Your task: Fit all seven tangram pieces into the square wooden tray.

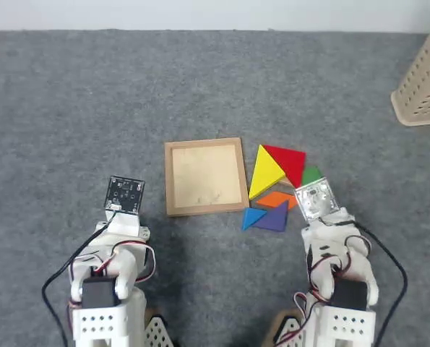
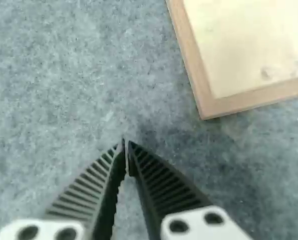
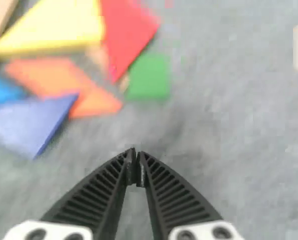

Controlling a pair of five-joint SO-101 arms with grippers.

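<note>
Square wooden tray (image 1: 169, 177) on grey carpet (image 1: 70, 108), coloured pieces clustered just right of it, all lying outside.
Yellow triangle (image 1: 265, 172) nearest the tray rim, then red triangle (image 1: 288, 160), green square (image 1: 311, 175), orange piece (image 1: 276, 199), blue triangle (image 1: 253, 216), purple triangle (image 1: 274, 217). Left gripper (image 2: 124, 150) pinched closed on nothing, near a tray corner; right gripper (image 3: 134, 157) likewise closed, near the green square.

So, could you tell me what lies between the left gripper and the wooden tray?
Bare grey carpet alone separates the left gripper from the wooden tray, as the left wrist view shows.
</note>
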